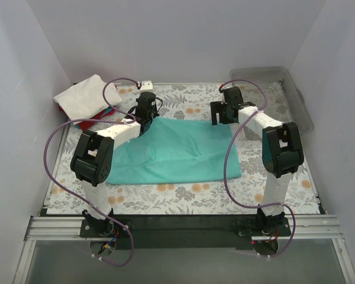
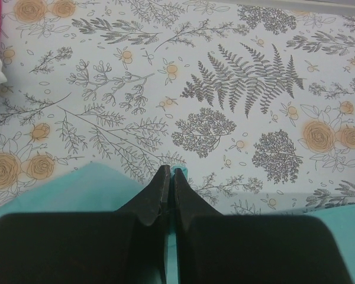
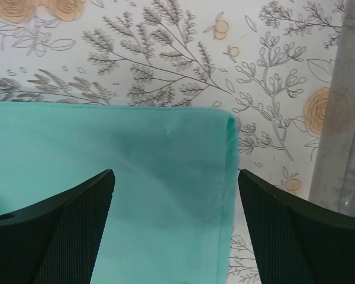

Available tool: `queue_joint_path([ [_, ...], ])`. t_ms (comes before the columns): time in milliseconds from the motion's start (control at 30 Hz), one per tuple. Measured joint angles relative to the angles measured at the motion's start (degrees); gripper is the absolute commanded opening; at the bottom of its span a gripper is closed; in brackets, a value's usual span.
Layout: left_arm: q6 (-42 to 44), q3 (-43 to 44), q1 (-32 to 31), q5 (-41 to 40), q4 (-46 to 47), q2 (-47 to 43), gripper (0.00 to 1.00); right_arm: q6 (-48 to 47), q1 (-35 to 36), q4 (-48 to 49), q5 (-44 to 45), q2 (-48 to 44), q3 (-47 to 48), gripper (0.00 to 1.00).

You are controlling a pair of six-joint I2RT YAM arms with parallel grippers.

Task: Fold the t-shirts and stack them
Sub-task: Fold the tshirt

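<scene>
We see the teal t-shirt (image 1: 177, 154) spread flat at the middle of the desk (image 1: 183, 192), on the flower-printed cover. From the top view we cannot tell sleeves from hem, nor how many layers it lies in. The left arm (image 1: 106, 139) reaches over the shirt's 11 o'clock corner and hides that corner from above. In the left wrist view the left jaws are pressed together, and a thin sliver of teal shows at the tips and down the seam between them, so they are clamped on the shirt's far edge. How much cloth is caught we cannot make out, since the black fingers (image 2: 160, 195) cover it. The right jaws stand wide apart above the shirt's 1 o'clock corner, one finger over the cloth and the other out over the printed cover. The corner lies folded and flat between them, and whether the tips touch anything is not shown. At 10 o'clock, against the left wall, a white t-shirt (image 1: 83, 94) lies loosely folded on top of a pile. Beneath it only narrow strips of red and blue cloth (image 1: 105, 112) peek out, too little to count the garments. At 2 o'clock the clear grey tray (image 1: 302, 109) sits by the right wall, its near end partly behind the right arm (image 1: 278, 148). In the right wrist view the tray appears only as a blurred band cut off by the right edge.
</scene>
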Motion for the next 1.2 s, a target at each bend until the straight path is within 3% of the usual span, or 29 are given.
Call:
queue_joint_path([
  [533,2.36,-1.38,0.00,-0.26,0.46,-0.72,0.00,-0.13,-2.32,-3.54,0.28,8.96,11.34,0.72],
  [1200,2.29,-1.40,0.00,0.33,0.44,-0.63,0.00,-3.06,1.44,-4.13,1.77,9.18,11.67,0.74],
])
